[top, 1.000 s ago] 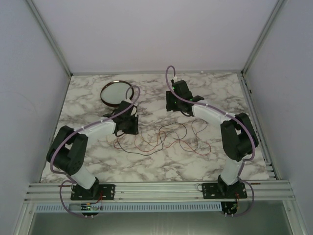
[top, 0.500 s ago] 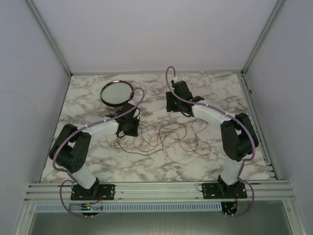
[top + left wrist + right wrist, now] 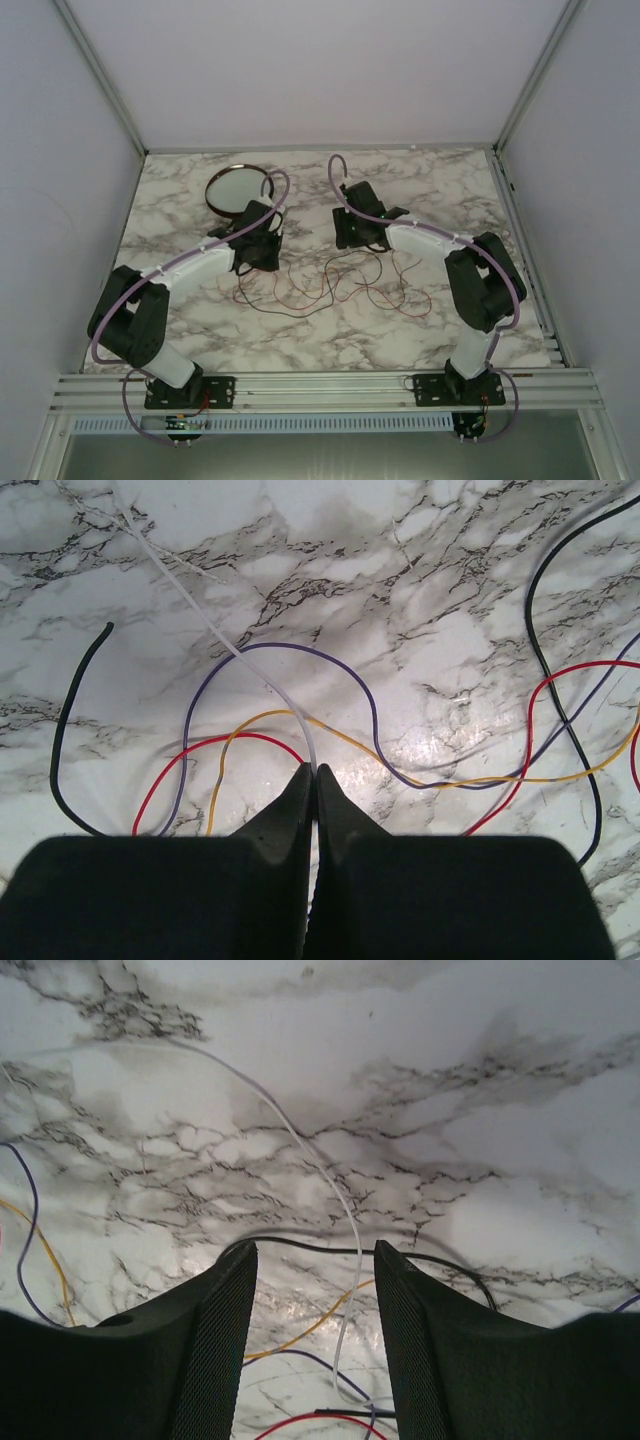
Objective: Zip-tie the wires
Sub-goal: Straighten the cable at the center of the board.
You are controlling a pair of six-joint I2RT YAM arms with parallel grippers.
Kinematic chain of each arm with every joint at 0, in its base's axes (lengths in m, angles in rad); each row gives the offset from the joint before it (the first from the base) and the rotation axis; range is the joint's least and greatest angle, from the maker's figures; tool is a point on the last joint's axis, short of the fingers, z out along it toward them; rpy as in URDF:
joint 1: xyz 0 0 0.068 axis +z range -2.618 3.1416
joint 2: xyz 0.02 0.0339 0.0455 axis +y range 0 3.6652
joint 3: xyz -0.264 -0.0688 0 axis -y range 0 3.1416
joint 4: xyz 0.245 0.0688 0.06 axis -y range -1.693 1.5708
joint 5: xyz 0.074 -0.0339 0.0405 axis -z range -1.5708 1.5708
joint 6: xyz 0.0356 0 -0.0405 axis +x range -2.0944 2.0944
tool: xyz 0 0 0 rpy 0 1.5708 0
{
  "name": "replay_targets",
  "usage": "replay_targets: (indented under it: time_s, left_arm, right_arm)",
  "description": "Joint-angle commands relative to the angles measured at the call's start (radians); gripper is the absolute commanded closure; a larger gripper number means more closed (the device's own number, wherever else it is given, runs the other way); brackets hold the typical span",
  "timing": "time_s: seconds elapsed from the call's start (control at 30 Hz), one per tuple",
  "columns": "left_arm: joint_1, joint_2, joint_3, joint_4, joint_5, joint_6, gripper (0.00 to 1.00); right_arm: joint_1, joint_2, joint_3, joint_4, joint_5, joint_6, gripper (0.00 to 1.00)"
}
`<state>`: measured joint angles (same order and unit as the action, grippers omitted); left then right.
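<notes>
My left end effector [image 3: 312, 772] is closed, pinching a thin white strand [image 3: 200, 615]. My right end effector [image 3: 315, 1260] stands open over the worktop [image 3: 300, 340]. The wires [image 3: 330, 285] sprawl mid-worktop, well apart from every edge. A dish [image 3: 240, 190] sits near the far left corner.

The wires [image 3: 330, 285] lie on the table [image 3: 450, 190], the dish [image 3: 235, 188] behind them, leftward.

Lab booth: white walls [image 3: 300, 70], aluminium frame [image 3: 320, 385]
</notes>
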<state>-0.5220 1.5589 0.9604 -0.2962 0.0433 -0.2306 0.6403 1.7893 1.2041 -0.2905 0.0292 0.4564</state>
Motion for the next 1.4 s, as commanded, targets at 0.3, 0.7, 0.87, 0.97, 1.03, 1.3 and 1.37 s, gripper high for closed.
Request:
replay_targets:
  time_s: [0.3, 0.7, 0.87, 0.97, 1.03, 1.3, 1.37]
  left_arm:
    - [-0.002, -0.058, 0.028, -0.043, 0.004, 0.010, 1.00]
    - [0.000, -0.070, 0.038, -0.058, -0.007, 0.011, 1.00]
    - [0.000, -0.083, 0.068, -0.100, -0.015, 0.024, 1.00]
    - [0.000, -0.104, 0.093, -0.137, -0.002, 0.036, 1.00]
    - [0.000, -0.117, 0.108, -0.172, 0.032, 0.049, 1.00]
    - [0.025, -0.157, 0.123, -0.286, 0.084, 0.071, 1.00]
    - [0.053, -0.175, 0.115, -0.306, 0.066, 0.075, 1.00]
  right_arm:
    - [0.022, 0.070, 0.000, -0.045, 0.008, 0.008, 0.61]
    - [0.031, 0.051, 0.006, -0.095, 0.054, 0.007, 0.90]
    - [0.030, -0.003, 0.029, -0.161, 0.082, 0.006, 1.00]
    - [0.030, -0.053, 0.030, -0.216, 0.109, 0.009, 1.00]
    - [0.028, -0.093, 0.027, -0.260, 0.131, 0.011, 1.00]
    - [-0.004, -0.260, -0.040, -0.479, 0.226, 0.047, 1.00]
    - [-0.023, -0.312, -0.084, -0.535, 0.253, 0.069, 1.00]
